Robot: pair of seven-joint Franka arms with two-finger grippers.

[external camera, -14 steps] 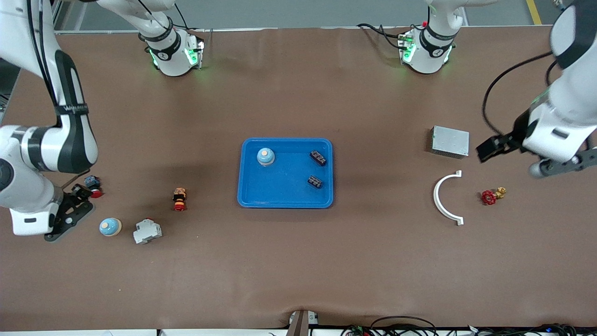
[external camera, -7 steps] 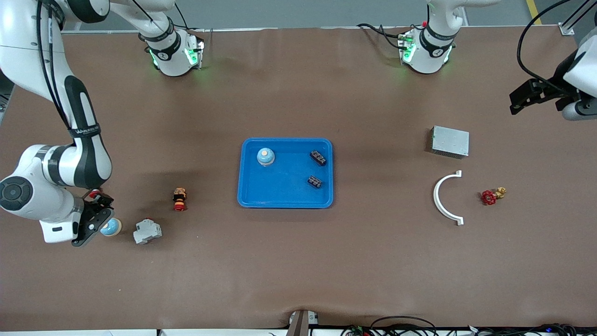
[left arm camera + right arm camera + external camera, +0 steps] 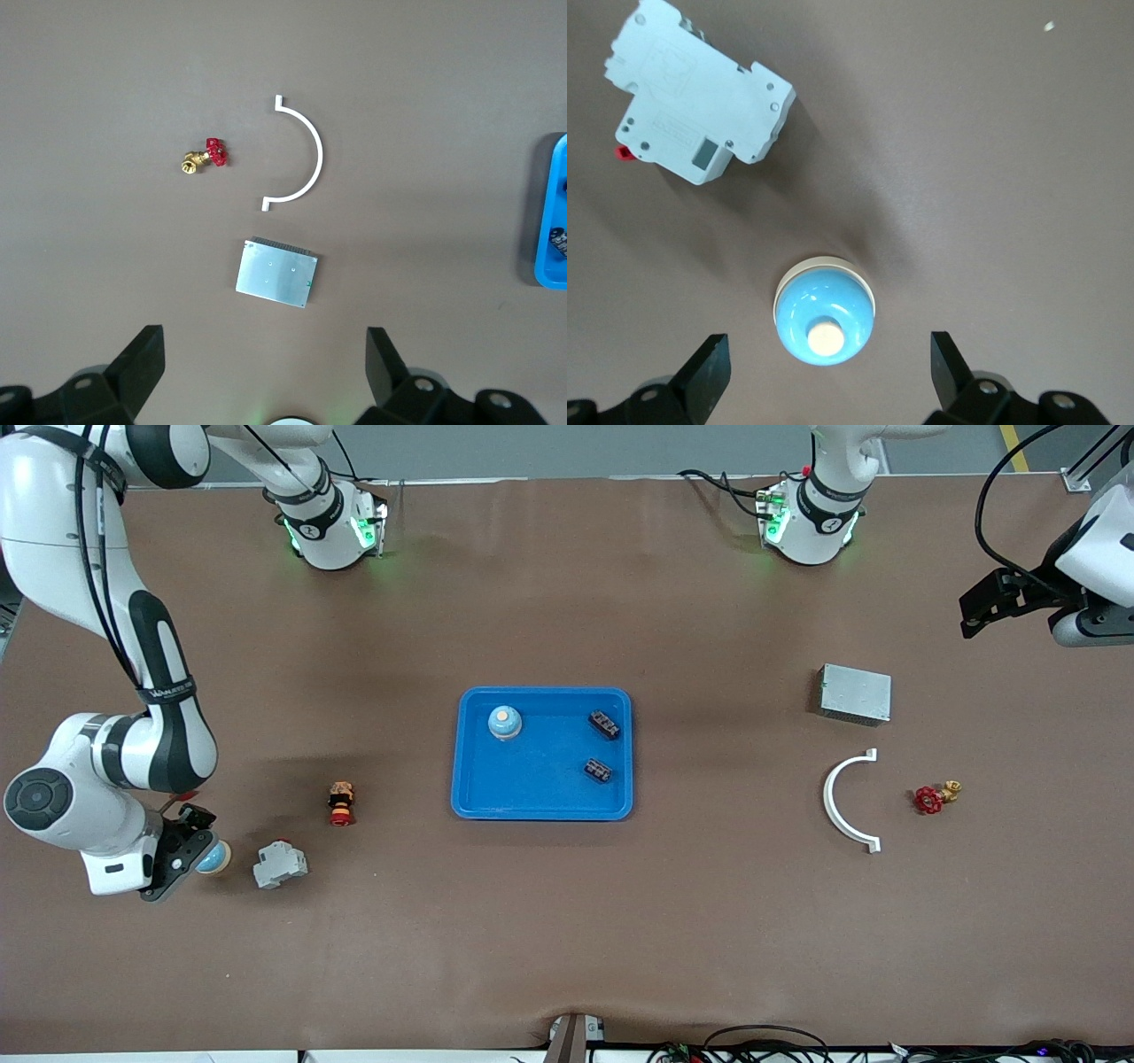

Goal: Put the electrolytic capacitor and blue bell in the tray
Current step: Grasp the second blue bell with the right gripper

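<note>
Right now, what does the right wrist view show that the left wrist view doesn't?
Right wrist only: blue bell below the open right gripper, with the grey circuit breaker beside it. Left wrist only: white curved bracket, red-handled brass valve, metal box, an edge of the blue tray, and the open left gripper. Shared: the brown table, nothing else.

light: even, overhead | shadows: soft, faint | focus: sharp | glare: perhaps slight on tray (image 3: 469, 797)
</note>
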